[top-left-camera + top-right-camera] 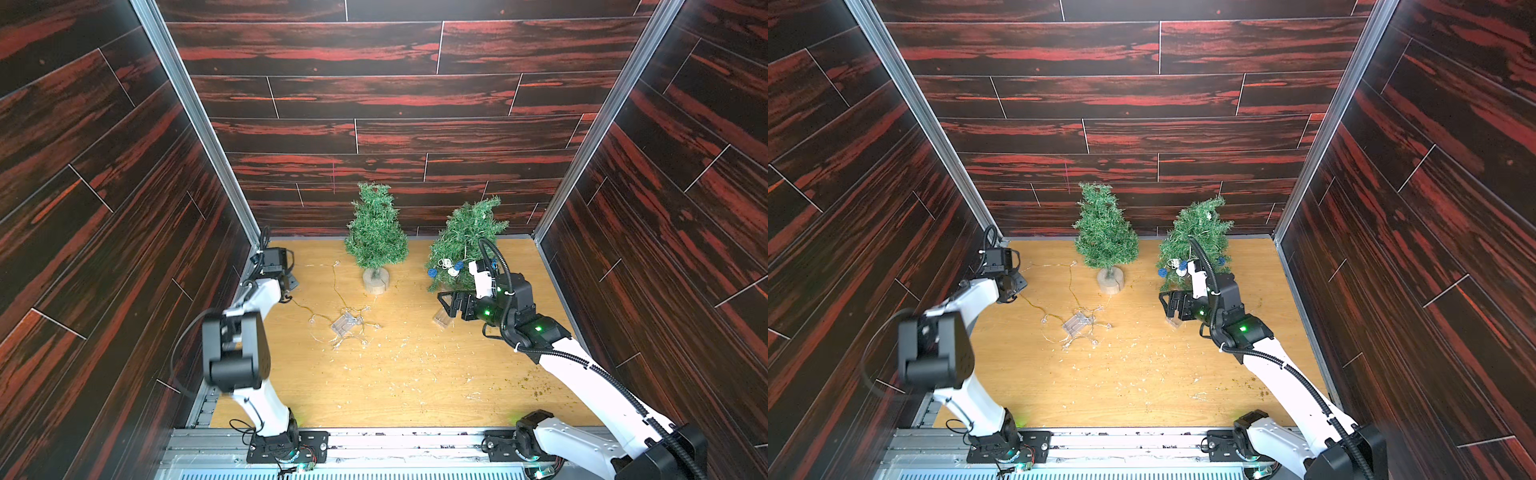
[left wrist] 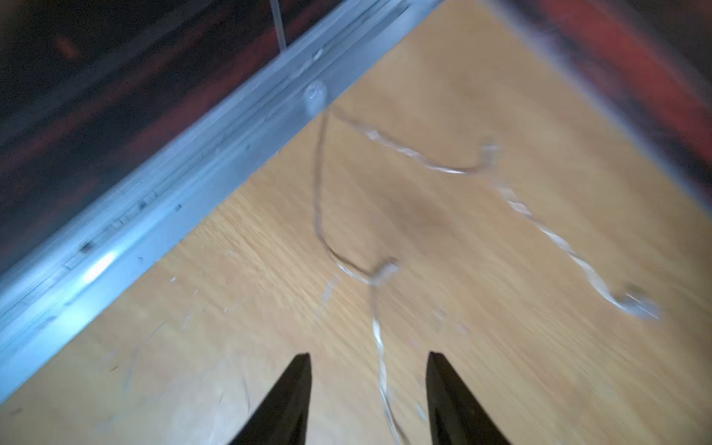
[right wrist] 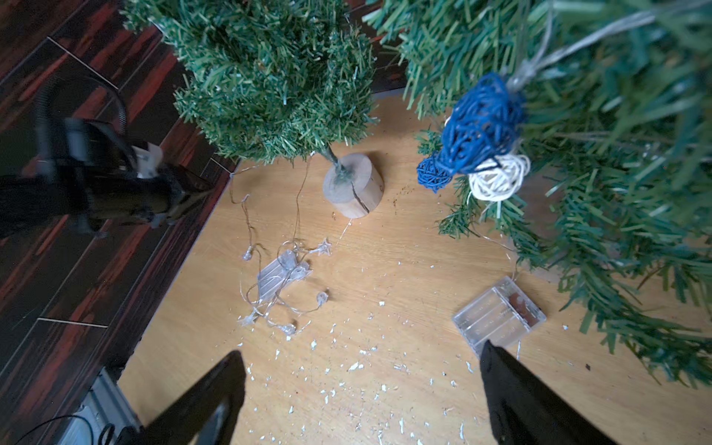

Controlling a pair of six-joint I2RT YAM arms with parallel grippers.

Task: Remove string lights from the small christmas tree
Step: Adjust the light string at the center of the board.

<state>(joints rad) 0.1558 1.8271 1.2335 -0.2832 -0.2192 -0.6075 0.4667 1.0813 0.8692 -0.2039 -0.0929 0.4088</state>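
One small christmas tree (image 1: 376, 232) stands upright and bare on a round wooden base (image 1: 376, 280). A second tree (image 1: 461, 241) leans at the back right, with the blue and white ball string lights (image 3: 481, 119) still hanging in its branches. That strand's clear battery box (image 3: 499, 316) lies on the table beside my right gripper (image 3: 362, 348), which is open wide and empty. The star string lights (image 3: 323, 246) lie loose on the table around their clear battery box (image 1: 344, 323). My left gripper (image 2: 368, 356) is open near the far left corner, and this strand's wire (image 2: 379, 346) runs on the table between its fingers.
White flakes (image 1: 399, 353) litter the wooden table (image 1: 415, 395). An aluminium rail (image 2: 192, 173) and dark red wood walls (image 1: 104, 208) close in the left, back and right sides. The left arm's elbow (image 1: 235, 349) hangs over the front left.
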